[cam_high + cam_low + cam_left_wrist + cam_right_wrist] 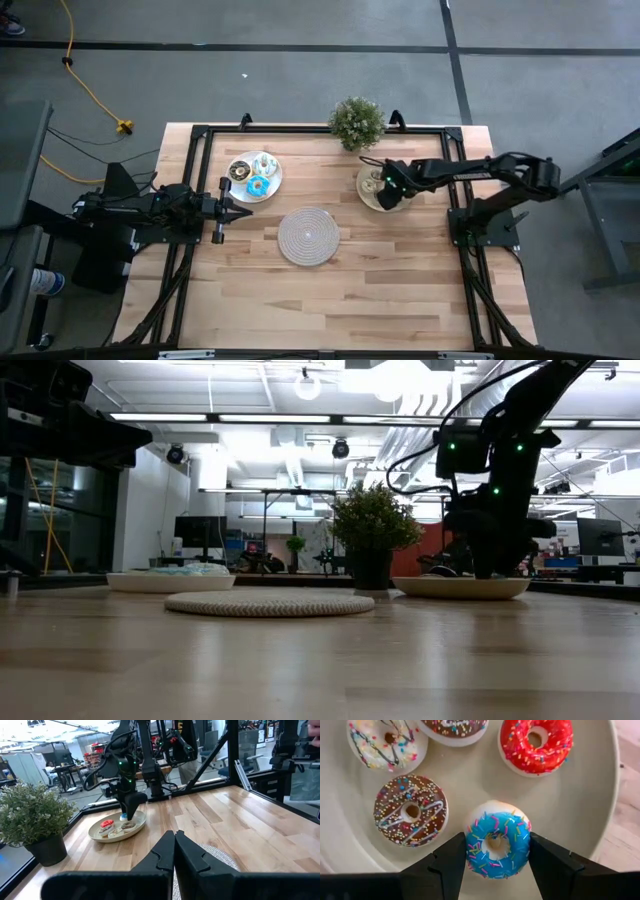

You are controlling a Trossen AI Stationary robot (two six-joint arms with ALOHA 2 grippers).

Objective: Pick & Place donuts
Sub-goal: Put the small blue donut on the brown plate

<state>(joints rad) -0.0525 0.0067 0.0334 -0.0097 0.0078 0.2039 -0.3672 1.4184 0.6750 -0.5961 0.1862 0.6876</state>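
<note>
No writing or brand is legible anywhere.

Cream plate, glossy, round: holds ring donuts with sprinkles.
- Blue-iced donut, pale base, clamped between the right gripper's dark fingers, which stand half apart on it.
- Red donut.
- Brown donut, white drizzle.
- White donut, dark drizzle.

White plate: more donuts beside the left gripper, fingers pressed together, empty.

Woven round mat; potted plant; pale wood table.

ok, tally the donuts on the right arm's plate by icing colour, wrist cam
Blue donut: 1
Red donut: 1
White donut: 1
Brown donuts: 2, one cut off at the picture's edge
Total: 5 on the plate
</note>
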